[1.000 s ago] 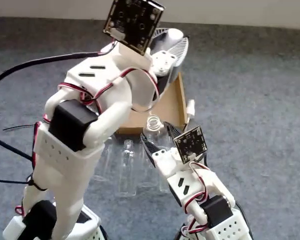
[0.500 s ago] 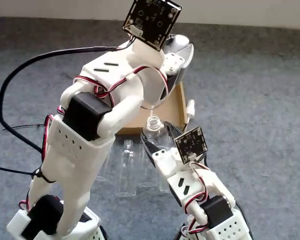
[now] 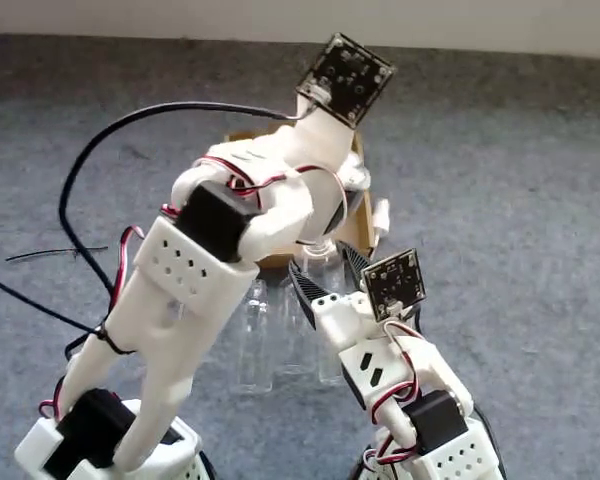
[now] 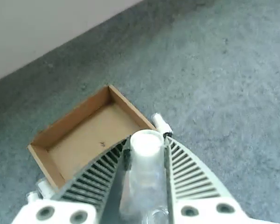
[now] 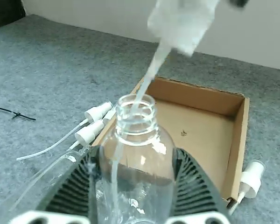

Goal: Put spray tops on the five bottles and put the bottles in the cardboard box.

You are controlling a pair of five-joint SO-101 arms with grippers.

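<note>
- High view: your left arm (image 3: 230,230) leans over the cardboard box (image 3: 361,195). Your right gripper (image 3: 326,264) stands just at the box's near edge. Spare bottles (image 3: 255,340) lie on the carpet (image 3: 520,200) on the arms' side of that edge. A loose spray top (image 3: 381,215) lies just outside one box wall.
- Left wrist view: your left gripper (image 4: 147,140) is clamped on the held spray top (image 4: 146,145), which sits over the box's edge.
- Right wrist view: your right gripper's fingers are closed around the upright bottle (image 5: 137,154), just in front of the box. The held spray top hangs above the bottle's neck. Its dip tube (image 5: 151,70) runs down into the open mouth. Two more tops (image 5: 94,113) lie beside a box wall.
</note>
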